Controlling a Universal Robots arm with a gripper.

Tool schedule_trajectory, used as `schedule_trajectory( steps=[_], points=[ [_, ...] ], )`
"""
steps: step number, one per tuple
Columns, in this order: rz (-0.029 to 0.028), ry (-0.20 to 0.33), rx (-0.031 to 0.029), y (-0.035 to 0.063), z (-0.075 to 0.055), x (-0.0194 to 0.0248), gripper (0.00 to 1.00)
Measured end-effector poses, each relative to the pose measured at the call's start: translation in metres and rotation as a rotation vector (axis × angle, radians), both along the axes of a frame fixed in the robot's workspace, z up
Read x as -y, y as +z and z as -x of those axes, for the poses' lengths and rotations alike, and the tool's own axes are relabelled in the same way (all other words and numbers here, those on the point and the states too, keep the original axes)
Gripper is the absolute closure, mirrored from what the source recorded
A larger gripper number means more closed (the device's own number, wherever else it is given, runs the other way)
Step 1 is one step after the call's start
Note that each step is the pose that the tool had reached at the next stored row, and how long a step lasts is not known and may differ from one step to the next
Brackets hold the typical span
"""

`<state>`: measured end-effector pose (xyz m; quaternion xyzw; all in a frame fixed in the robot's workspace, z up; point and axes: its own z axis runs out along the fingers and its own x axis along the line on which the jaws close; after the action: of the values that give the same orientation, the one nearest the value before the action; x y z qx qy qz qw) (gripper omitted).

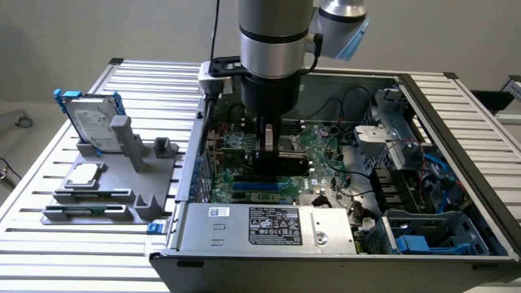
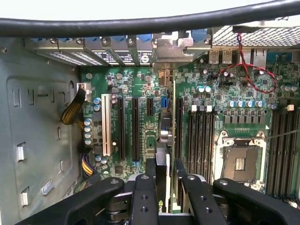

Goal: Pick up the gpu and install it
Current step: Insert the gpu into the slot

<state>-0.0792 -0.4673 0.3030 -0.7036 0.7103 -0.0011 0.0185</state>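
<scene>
1. You find the gripper (image 1: 271,149) low inside the open computer case (image 1: 456,110), near the middle of the exterior view. The arm (image 1: 273,36) enters from 12 o'clock and points straight down.
2. The gripper is grasping the gpu (image 1: 287,165). The card stands on its long edge between the two sides of the gripper, and its black cover faces the exterior camera.
3. The gpu is over the green motherboard (image 1: 326,152), just at 12 o'clock of the blue slots (image 1: 252,182). You cannot tell whether its lower edge touches a slot.
4. In the wrist view you see the gpu (image 2: 163,183) from its thin edge, pressed between the black fingers (image 2: 145,197) of the gripper (image 2: 165,164). It runs in line with the long black slots (image 2: 134,126). Its silver end bracket (image 2: 171,47) is at the rear wall of the case. The open processor socket (image 2: 239,161) lies to the side, apart from the card.
5. The power supply (image 1: 269,226) with its black label sits at 6 o'clock of the gripper, at the near wall of the case.
6. On the bench (image 1: 65,250), at 9 o'clock of the case, a grey holder (image 1: 122,183) carries the hard drive (image 1: 91,122), which stands upright with blue rails. The processor chip (image 1: 84,175) lies flat at 6 o'clock of the drive.
</scene>
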Motion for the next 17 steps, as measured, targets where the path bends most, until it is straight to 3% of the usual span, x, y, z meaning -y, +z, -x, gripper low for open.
schedule_trajectory(
  steps=[17],
  points=[
    [-0.0011,-0.001,0.001,-0.0106,0.005,0.0,0.74]
  ],
)
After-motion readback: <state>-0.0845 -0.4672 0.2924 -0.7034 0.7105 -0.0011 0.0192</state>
